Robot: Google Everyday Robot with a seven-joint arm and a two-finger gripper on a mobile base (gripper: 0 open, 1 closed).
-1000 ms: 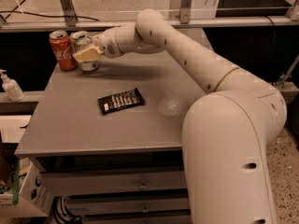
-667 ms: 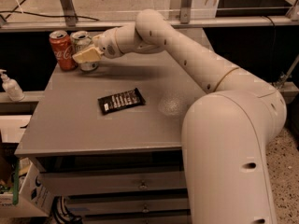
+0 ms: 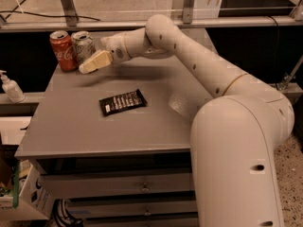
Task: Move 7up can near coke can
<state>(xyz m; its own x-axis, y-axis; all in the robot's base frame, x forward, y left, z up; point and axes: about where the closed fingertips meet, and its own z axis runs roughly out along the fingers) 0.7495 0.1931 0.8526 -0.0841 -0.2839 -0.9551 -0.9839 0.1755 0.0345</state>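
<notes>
Your 7up can (image 3: 83, 44) is standing upright in the far-left corner of the table (image 3: 85, 136), right beside the coke can (image 3: 62, 51). They look touching or as good as, with the coke on the side nearer the left edge. That's basically the spot the task wants, so placement-wise I'd call this nearly done.

The gripper (image 3: 94, 62) is down at that same corner, up against the front of the 7up can and low on its body. The arm (image 3: 199, 56) reaches in from the right edge across the back half of the table. Coming in from that side makes sense, since it keeps the wrist off the coke can. Honestly, the gripper isn't clamped on the can; it's wide open.

The black snack bar (image 3: 123, 102) lies flat mid-table, well apart from both cans, so it's no bother. If you back out, I'd go toward the right edge, gently, so the 7up doesn't tip into the coke.
</notes>
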